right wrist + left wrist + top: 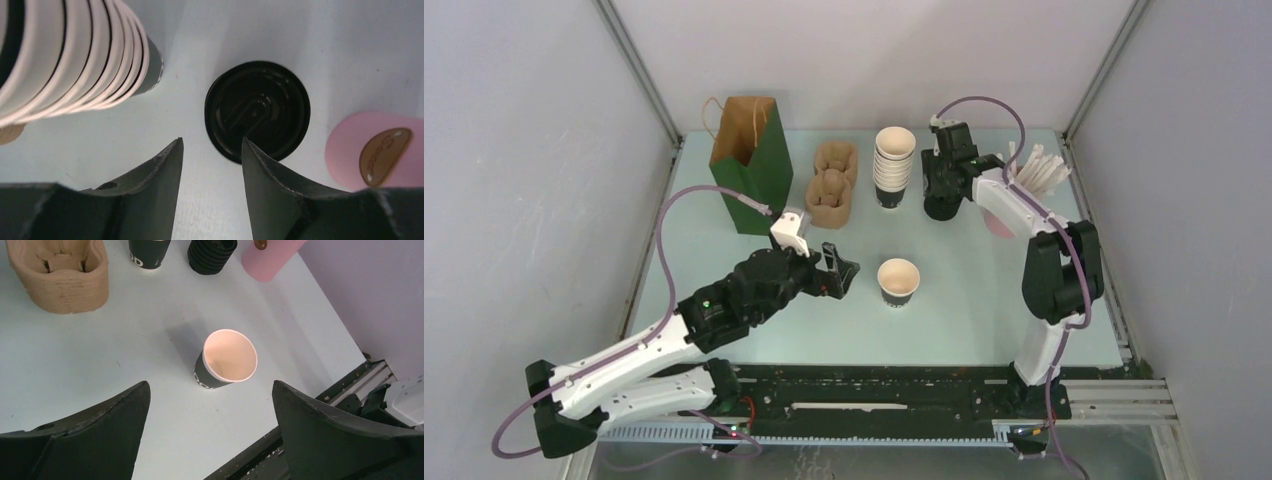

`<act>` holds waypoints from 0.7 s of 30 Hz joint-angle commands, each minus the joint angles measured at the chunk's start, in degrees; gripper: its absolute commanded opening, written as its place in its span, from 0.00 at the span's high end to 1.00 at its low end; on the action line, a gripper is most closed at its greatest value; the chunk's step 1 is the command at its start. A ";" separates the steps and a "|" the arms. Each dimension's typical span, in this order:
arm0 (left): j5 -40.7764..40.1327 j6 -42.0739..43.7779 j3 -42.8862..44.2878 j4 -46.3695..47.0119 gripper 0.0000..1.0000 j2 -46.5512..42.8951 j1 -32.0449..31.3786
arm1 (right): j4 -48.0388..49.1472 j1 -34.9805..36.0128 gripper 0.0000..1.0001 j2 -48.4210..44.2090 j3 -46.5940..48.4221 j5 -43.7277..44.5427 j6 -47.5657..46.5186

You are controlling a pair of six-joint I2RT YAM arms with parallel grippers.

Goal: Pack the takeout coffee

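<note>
Just beyond the spread left gripper stands the coffee cup.

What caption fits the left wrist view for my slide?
Open left tool frames a lidless dark paper cup standing upright, with the pulp cup carrier and black lid stack beyond.

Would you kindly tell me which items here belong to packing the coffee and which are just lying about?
Job: single open cup, black lid stack, pulp carrier, green bag.
Lying about: tall cup stack, pink container, white sticks.
</note>
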 commanded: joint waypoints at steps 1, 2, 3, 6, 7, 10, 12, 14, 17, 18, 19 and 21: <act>-0.90 1.48 -0.99 -2.57 0.03 -2.06 -0.28 | 0.76 -0.79 0.45 2.05 4.74 -1.55 -3.14; -1.02 1.44 -1.03 -2.58 0.03 -2.24 -0.28 | 1.15 -0.79 0.45 2.64 4.79 -1.42 -3.52; -1.02 1.43 -1.05 -2.58 0.03 -2.25 -0.28 | 1.30 -0.86 0.46 3.25 4.84 -1.43 -3.66; -1.04 0.99 -0.92 -2.58 0.03 -1.88 -0.28 | 1.83 -1.02 0.52 4.52 4.81 -2.06 -4.16; -0.96 0.83 -0.76 -2.58 0.02 -1.60 -0.28 | 2.23 -0.97 0.52 4.66 4.68 -2.44 -4.16; -0.87 0.58 -0.67 -2.02 0.02 -0.38 -0.28 | 3.15 -0.92 0.52 4.97 4.60 -3.46 -4.01; -0.52 0.77 -0.27 -1.84 0.02 0.80 -0.28 | 3.40 -0.96 0.52 5.24 4.55 -3.48 -3.90; -0.25 0.83 0.42 -1.88 0.02 1.89 -0.28 | 3.58 -1.00 0.52 5.57 4.38 -3.50 -3.89; -0.03 0.79 0.72 -1.75 0.02 2.19 -0.28 | 3.63 -1.29 0.52 6.17 4.27 -3.34 -3.69; -0.31 0.81 0.72 -1.81 0.02 2.09 -0.28 | 3.71 -1.36 0.52 6.25 4.27 -3.41 -3.64; -0.69 0.74 0.65 -1.79 0.02 2.02 -0.28 | 3.86 -1.40 0.52 6.33 4.15 -3.46 -3.63; -1.17 0.57 0.36 -1.79 0.02 1.65 -0.28 | 4.12 -1.40 0.52 6.62 4.22 -3.75 -3.63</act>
